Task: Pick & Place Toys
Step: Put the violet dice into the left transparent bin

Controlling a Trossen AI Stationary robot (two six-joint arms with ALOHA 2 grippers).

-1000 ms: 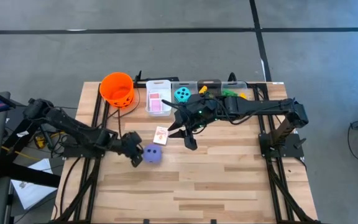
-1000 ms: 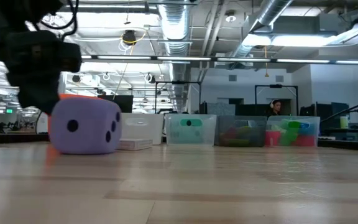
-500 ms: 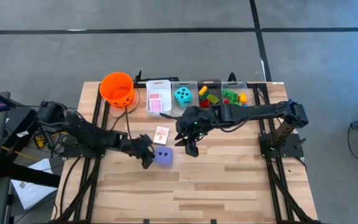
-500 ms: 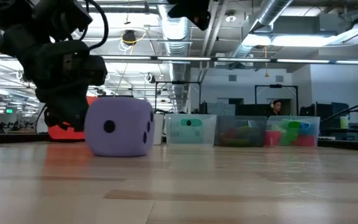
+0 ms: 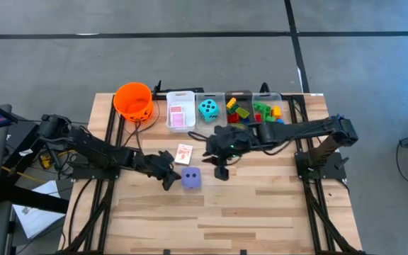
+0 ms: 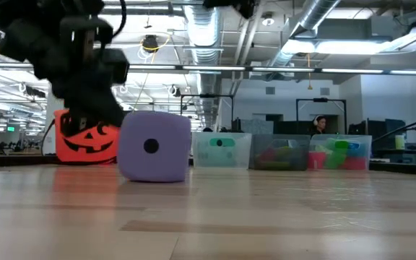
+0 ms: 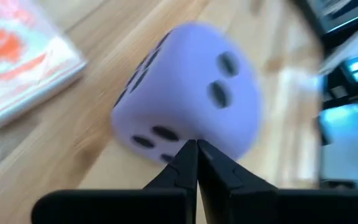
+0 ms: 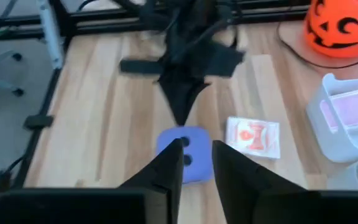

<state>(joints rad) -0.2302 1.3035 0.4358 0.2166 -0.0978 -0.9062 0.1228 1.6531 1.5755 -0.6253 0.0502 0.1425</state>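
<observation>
A purple die [image 5: 191, 178] with dark dots rests on one face on the wooden table, near its middle. My left gripper [image 5: 170, 180] is shut, and its tips are against the die's left side. My right gripper [image 5: 222, 171] hangs above the table just right of the die, narrowly open with nothing between its fingers. In the right wrist view the die [image 8: 194, 160] lies beyond them. A white and orange card pack [image 5: 183, 154] lies flat just behind the die. My left gripper pushes the purple die with its shut fingertips, which meet a dotted side face high up [image 7: 194, 138]. The fingers come from the table's left, slanting downward. The die stands on the table.
Along the far edge stand an orange pumpkin bucket [image 5: 133, 100], a white bin with pink cards [image 5: 179, 115], a bin with a teal die [image 5: 207, 108] and two bins of coloured bricks [image 5: 253, 110]. The near half of the table is bare wood.
My left gripper, still shut, has gone toward the table's right edge and pushed the purple die along the table. The die has slid right and turned a little. My right gripper has sunk a little toward the near edge, and its fingers have drawn closer together.
</observation>
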